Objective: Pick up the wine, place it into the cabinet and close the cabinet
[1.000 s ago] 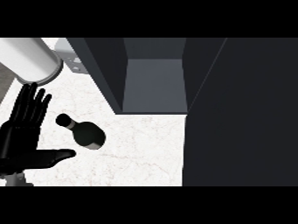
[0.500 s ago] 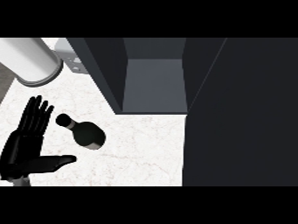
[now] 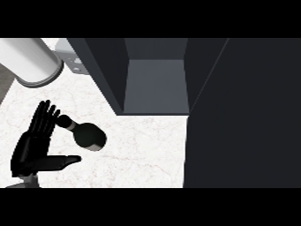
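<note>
Head view shows the pickup step not yet done: left hand (image 3: 32, 150), fingers straight and thumb apart, holds nothing just beside the wine bottle (image 3: 88, 136) on the counter (image 3: 140, 154), so next it must curl round the bottle before reaching the open cabinet (image 3: 107, 70).

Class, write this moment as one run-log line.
wine bottle: on counter, ungrasped | left hand: open beside it | cabinet: open | right hand: not in view

Black wine (image 3: 87, 134); marbled white counter (image 3: 146, 154); grey cabinet (image 3: 156, 84)
</note>
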You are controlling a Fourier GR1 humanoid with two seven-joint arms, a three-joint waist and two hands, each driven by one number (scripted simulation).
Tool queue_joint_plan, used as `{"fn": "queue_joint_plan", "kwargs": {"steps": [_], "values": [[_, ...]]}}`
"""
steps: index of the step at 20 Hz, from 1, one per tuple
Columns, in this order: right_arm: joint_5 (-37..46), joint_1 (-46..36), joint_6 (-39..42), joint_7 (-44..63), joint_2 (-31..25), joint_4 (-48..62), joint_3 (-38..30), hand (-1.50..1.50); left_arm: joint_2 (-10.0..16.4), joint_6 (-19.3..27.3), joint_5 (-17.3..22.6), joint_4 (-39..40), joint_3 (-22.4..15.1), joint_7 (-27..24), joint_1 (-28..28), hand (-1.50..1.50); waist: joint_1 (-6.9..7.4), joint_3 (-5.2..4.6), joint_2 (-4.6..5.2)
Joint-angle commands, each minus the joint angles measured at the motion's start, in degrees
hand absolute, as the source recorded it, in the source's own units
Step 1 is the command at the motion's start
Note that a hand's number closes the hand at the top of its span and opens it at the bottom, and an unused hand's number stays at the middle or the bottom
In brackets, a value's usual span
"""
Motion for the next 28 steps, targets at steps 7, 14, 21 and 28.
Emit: {"fn": "queue_joint_plan", "kwargs": {"steps": [7, 14, 21, 28], "values": [[1.85, 1.08, -0.47, 1.19, 0.98, -2.61, 1.82, -1.5, -1.18, -1.62, -2.03, 15.79, 0.25, -9.43, -3.52, -1.5, -0.12, -0.01, 0.01], [0.2, 4.92, 0.2, 2.15, 1.32, -6.65, 1.46, -1.5, 2.25, -5.52, -1.59, 21.43, 1.4, -12.95, -4.66, -1.5, -0.07, 0.0, -0.05], [2.86, -1.36, -2.03, 3.9, 1.32, -2.56, 2.03, -1.5, 0.06, -2.63, -4.66, 37.93, 0.97, -21.18, -14.17, -1.5, -0.14, -0.02, 0.03], [2.43, 5.15, 2.31, -4.31, 1.79, -1.53, 1.17, -1.5, 2.22, -6.62, -3.03, 52.56, 4.46, -28.55, -19.93, -1.5, -0.51, -0.04, 0.12]]}}
